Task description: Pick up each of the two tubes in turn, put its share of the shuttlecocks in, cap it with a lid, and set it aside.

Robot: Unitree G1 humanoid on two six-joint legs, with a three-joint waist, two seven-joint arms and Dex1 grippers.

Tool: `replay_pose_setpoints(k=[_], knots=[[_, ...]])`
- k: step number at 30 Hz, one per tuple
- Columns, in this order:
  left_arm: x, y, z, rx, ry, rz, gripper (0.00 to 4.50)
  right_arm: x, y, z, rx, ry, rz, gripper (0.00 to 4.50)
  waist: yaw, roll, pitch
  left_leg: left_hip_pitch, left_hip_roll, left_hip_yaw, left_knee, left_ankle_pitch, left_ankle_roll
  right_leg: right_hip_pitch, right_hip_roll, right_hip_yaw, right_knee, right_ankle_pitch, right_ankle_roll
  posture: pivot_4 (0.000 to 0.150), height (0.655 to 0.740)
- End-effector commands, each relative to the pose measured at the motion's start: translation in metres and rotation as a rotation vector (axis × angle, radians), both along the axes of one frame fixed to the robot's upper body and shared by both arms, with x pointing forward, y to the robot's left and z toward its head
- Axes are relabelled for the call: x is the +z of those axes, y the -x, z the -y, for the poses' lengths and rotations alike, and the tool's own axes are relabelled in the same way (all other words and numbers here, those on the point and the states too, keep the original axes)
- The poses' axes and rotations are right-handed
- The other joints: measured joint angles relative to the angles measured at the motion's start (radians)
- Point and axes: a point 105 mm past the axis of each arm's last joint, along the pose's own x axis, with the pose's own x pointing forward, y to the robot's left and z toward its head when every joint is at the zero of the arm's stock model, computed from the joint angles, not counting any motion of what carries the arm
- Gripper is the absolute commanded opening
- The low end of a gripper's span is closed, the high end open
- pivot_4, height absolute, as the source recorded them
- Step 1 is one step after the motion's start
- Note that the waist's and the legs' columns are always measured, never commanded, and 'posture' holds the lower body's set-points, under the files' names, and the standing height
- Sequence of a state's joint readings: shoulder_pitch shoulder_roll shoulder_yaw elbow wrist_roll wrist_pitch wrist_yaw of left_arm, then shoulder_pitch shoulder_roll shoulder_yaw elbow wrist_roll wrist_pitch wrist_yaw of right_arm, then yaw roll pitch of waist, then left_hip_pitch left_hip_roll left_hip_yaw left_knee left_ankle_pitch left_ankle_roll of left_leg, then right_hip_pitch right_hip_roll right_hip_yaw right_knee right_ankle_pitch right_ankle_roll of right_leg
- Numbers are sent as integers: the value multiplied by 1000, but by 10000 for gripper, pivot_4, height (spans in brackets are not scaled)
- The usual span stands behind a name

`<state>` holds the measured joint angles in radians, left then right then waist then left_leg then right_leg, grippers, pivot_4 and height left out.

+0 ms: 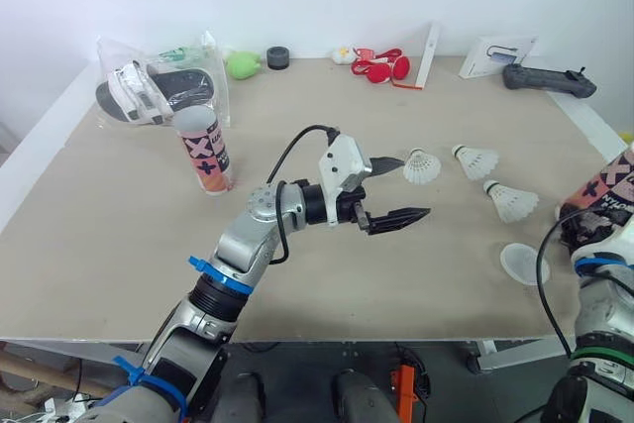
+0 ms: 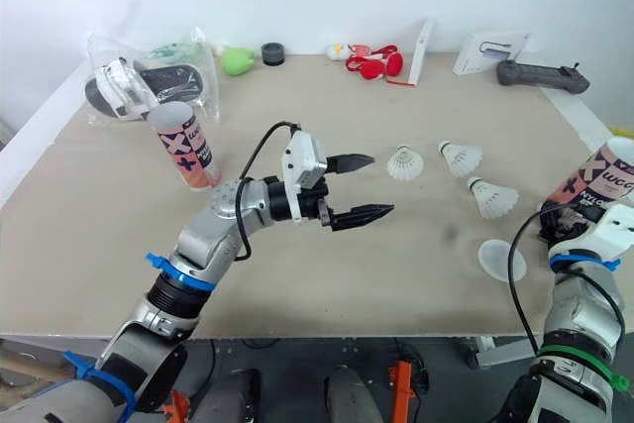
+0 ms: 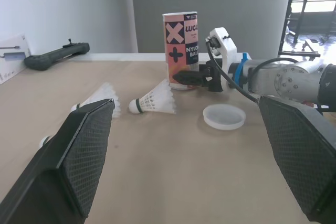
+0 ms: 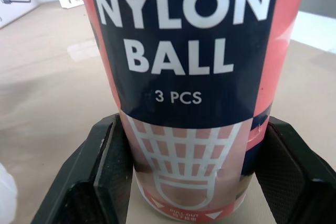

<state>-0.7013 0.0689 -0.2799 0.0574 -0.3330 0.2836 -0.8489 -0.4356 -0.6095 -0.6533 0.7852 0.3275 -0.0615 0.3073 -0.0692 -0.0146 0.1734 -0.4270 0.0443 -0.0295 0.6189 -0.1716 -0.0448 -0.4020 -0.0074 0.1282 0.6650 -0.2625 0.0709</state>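
Observation:
My left gripper (image 1: pixel 416 185) hovers open over the middle of the table with nothing between its fingers (image 3: pixel 79 156). Three white shuttlecocks lie just to its right: one (image 1: pixel 422 166) close to the upper fingertip, a second (image 1: pixel 476 159) and a third (image 1: pixel 512 201) further right. A clear lid (image 1: pixel 523 263) lies flat near the front right. At the right edge a pink and navy tube (image 2: pixel 594 180) stands upright, with my right gripper (image 4: pixel 194 166) shut on its base. A second tube (image 1: pixel 204 150), topped with a lid, stands at the left.
Along the back edge are a plastic bag with sandals (image 1: pixel 158 86), a green object (image 1: pixel 241 64), a black roll (image 1: pixel 278 56), a red item (image 1: pixel 381 66), a white box (image 1: pixel 495 54) and a black controller (image 1: pixel 548 79).

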Motion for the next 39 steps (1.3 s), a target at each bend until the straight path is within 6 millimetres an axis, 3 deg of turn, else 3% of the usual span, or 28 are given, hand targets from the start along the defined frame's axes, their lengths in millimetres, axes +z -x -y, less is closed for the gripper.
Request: replay_pose_setpoints(k=[1,4,6,8,20,30,34,39], knots=[[20,5,-4,1,60,53,45000,9,1,5,-10,41,23,29759,-1,0,0,0,0,0,0,0,0,0,0,0,0,0,0,1500,7400],[19,4,-6,9,56,50,45000,3,2,3,-9,48,16,29759,-1,0,0,1,0,0,0,0,0,1,0,0,0,0,0,1500,7400],[18,4,-7,10,53,46,45000,1,3,1,-3,54,16,39301,-2,0,0,2,0,0,0,0,0,2,0,0,0,0,0,1500,7400],[16,5,-7,5,48,43,45000,1,3,-2,7,63,19,44588,-3,0,0,2,0,0,0,0,0,2,0,0,0,0,0,1500,7400],[13,7,-5,-17,41,33,45000,13,26,-7,16,107,57,44588,-5,0,0,2,0,-1,0,0,0,2,0,0,0,0,0,1500,7400],[13,8,1,-40,42,38,45000,39,64,-21,58,121,106,44588,-4,1,0,2,0,-1,0,0,0,2,0,0,0,0,0,1500,7400],[11,4,-4,-10,47,33,45000,71,80,-52,230,150,133,44588,-2,2,-1,2,0,-1,-1,0,0,2,0,0,0,-2,0,1500,7400],[0,-6,-26,94,48,-1,45000,94,73,-128,643,147,87,44588,-12,1,-1,4,0,0,0,0,0,2,1,2,0,-1,-2,1500,7400]])
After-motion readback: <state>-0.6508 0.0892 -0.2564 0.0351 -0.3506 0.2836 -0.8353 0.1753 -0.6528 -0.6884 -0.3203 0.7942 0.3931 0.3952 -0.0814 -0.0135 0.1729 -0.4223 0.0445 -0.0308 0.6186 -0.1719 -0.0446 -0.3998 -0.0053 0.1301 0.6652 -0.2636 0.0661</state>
